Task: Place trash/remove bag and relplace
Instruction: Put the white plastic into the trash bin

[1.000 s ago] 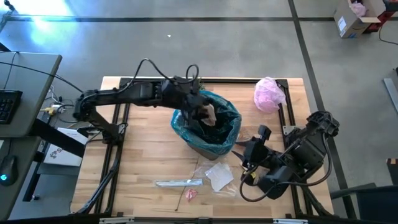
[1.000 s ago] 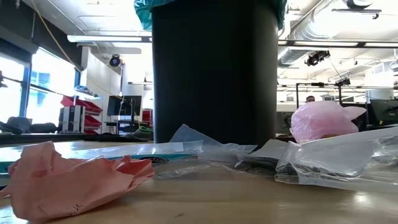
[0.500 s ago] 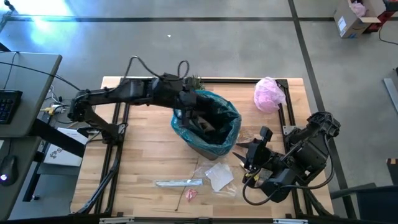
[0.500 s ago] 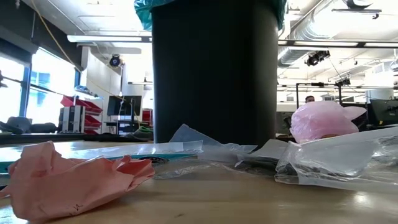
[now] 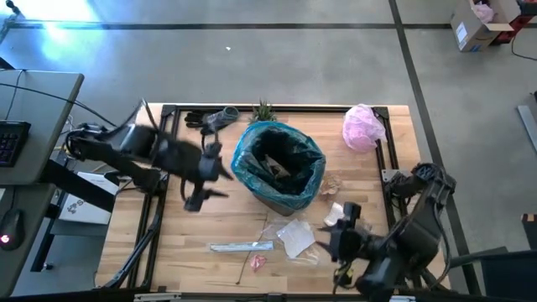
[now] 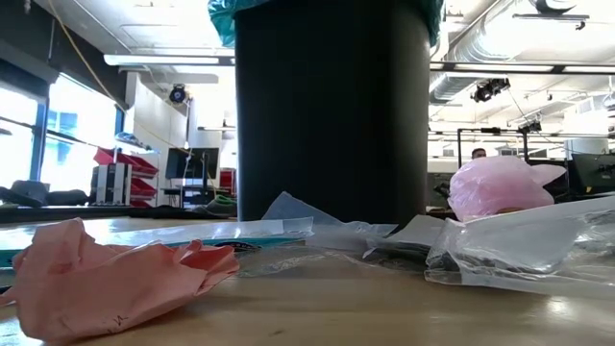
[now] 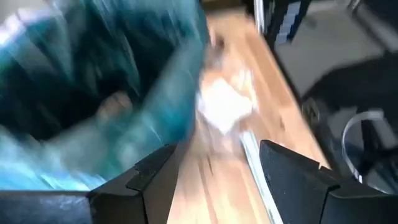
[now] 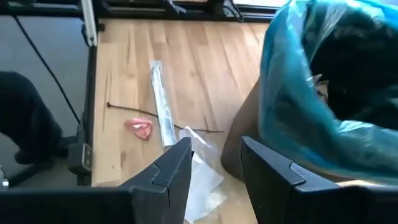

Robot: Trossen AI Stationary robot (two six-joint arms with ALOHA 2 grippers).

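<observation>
Left gripper (image 5: 197,195) hangs with its fingers spread and empty, just left of the bag (image 5: 281,162) — the teal liner lining the dark bin (image 6: 332,111) mid-table, some trash already inside. Right gripper (image 8: 214,163) sits at the near right, half parted around nothing (high over the table (image 5: 193,231)), facing a silvery wrapper (image 5: 242,247), a clear wrapper (image 5: 295,237) and a pink scrap (image 5: 257,262). A pink bag (image 5: 363,126) lies at the far right.

Bin with the bag (image 5: 279,164) lining it stands mid-table; a plant (image 5: 263,111) just behind it, a second bag (image 5: 363,126) at the far right corner. Near side of the bin: long wrapper (image 5: 242,247), paper scrap (image 5: 295,236), small crumpled piece (image 5: 257,262). Left gripper (image 5: 200,178) left of the bin, right gripper (image 5: 342,239) at the near right.
</observation>
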